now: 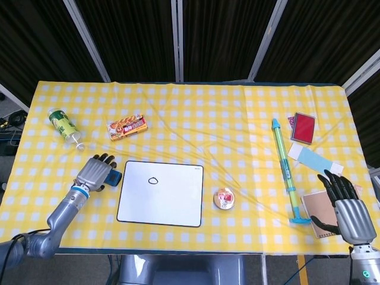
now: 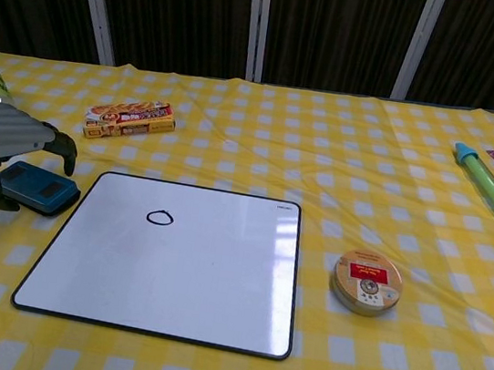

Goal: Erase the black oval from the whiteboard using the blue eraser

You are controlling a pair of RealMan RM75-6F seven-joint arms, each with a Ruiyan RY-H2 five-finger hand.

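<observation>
The whiteboard [image 1: 160, 193] [image 2: 172, 259] lies flat near the table's front edge, with a small black oval [image 1: 153, 180] [image 2: 159, 218] drawn in its upper left part. The blue eraser [image 2: 40, 189] [image 1: 114, 177] lies just left of the board. My left hand [image 1: 95, 173] [image 2: 4, 144] hovers over the eraser with fingers arched down around it, thumb at its near side; no firm hold shows. My right hand [image 1: 346, 206] hovers open at the far right, fingers spread, holding nothing; the chest view does not show it.
A green bottle [image 1: 64, 127] lies at the far left, a snack box [image 1: 127, 126] behind the board, a round tin [image 1: 224, 198] to its right. A long green and blue pump toy [image 1: 285, 171], a red card [image 1: 303, 127] and a brown notebook [image 1: 317, 211] sit on the right.
</observation>
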